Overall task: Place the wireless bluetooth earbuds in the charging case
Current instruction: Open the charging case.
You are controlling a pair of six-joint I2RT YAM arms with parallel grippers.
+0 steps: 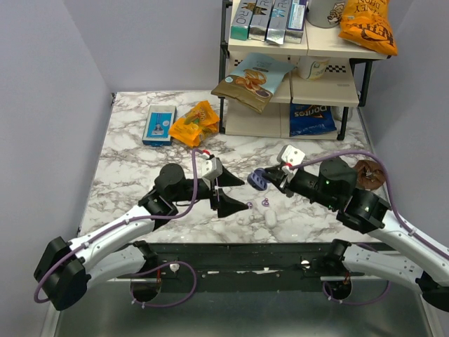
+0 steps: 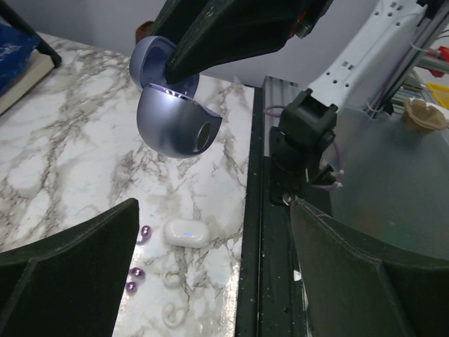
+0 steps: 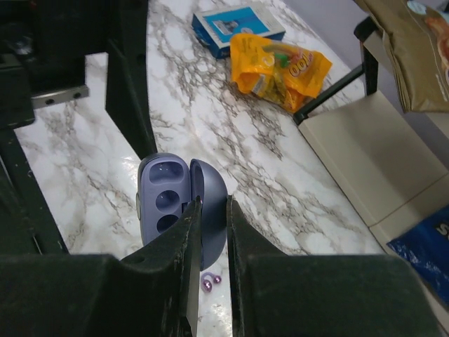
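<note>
Open blue-lilac charging case (image 3: 163,200) held aloft, sockets showing.
Tiny purple earbuds (image 3: 208,283) lying loose just beneath, close together.

the round blue-lilac plastic charging case (image 1: 258,180) sits clamped in the black two-finger right gripper (image 3: 212,210), to the right of the black left gripper (image 1: 244,194). the tiny purple earbuds (image 1: 265,202) lie on the marble-pattern table (image 1: 140,189), just nearer the arm bases than the case. a small white oval piece (image 1: 271,217) lies nearer still. a blue cardboard box (image 1: 159,124) and an orange snack bag (image 1: 195,123) lie at the far left, beside the black-framed shelf rack (image 1: 295,91).
</note>
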